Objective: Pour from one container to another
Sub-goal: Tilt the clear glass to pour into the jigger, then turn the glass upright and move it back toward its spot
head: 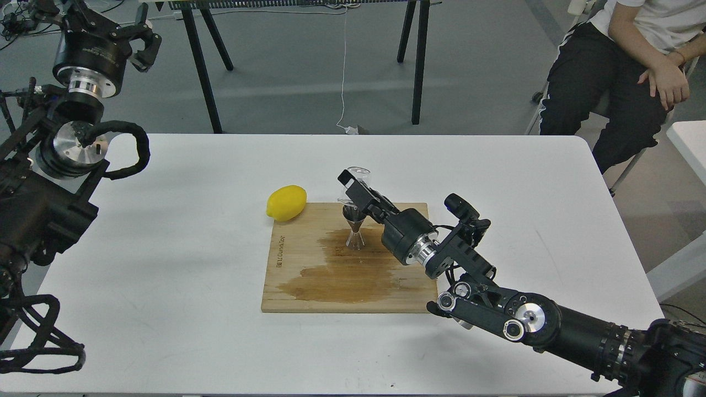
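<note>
The clear glass cup (360, 174) is tipped steeply, its base up and its mouth down, right above the steel jigger (356, 233). My right gripper (353, 187) is shut on the cup, reaching in from the lower right. The jigger stands upright on the wooden cutting board (292, 292), and its top is partly hidden behind the cup and the fingers. Far off at the top left, above the table's back corner, my left gripper (144, 39) is open and holds nothing.
A yellow lemon (286, 202) lies at the board's back left corner. A dark wet stain (342, 273) spreads over the board in front of the jigger. A seated person (618, 71) is behind the white table (165, 248) at the right.
</note>
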Controlling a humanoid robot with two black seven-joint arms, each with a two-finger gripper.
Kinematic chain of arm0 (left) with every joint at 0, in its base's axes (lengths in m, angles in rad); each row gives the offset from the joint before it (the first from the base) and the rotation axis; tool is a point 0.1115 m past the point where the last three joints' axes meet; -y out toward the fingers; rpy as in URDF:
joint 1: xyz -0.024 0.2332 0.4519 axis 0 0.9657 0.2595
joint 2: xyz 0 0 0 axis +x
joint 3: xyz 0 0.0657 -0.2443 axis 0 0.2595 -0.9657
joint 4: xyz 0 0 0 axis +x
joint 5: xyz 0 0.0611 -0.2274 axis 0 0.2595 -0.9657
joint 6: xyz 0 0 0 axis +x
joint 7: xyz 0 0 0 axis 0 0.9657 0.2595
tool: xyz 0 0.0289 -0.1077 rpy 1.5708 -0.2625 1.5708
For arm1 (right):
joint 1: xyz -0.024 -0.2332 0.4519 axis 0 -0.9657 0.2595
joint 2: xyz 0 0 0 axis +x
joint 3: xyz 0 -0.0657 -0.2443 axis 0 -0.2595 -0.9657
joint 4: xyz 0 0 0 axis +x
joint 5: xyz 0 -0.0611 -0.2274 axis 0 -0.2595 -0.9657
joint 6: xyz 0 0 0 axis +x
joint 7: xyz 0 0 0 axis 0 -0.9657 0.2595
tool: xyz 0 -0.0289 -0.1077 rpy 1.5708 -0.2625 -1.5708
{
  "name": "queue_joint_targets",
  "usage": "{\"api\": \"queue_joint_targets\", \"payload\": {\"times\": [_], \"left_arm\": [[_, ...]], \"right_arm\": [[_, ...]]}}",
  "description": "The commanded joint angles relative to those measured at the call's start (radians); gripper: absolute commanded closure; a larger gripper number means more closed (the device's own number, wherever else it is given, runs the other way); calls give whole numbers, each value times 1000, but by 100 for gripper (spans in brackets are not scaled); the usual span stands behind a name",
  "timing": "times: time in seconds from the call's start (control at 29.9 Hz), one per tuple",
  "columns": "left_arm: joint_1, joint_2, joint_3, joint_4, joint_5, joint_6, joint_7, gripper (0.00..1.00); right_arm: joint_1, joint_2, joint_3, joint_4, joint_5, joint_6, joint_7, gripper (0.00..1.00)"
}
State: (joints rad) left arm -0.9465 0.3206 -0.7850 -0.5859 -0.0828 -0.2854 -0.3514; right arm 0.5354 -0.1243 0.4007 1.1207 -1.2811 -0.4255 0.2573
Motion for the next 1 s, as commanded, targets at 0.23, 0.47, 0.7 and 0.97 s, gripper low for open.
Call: {"api": "queue_joint_targets", "payload": {"times": [0.23, 0.47, 0.7, 0.97], "left_arm": [[0, 0, 0, 2, 0, 2, 0, 0], [-2, 1, 0, 2, 0, 6, 0, 0], [-2, -3, 0, 2, 0, 8, 0, 0], [-2, -5, 1, 1, 0, 9, 2, 0]], "right_arm": [[9, -46, -10, -21, -84, -7, 45, 59], [-52, -127, 110, 125, 167, -4, 10, 58], [-130, -219, 279, 271, 607, -3, -42, 59], [-238, -218, 461, 269, 1087, 8, -82, 58]]}}
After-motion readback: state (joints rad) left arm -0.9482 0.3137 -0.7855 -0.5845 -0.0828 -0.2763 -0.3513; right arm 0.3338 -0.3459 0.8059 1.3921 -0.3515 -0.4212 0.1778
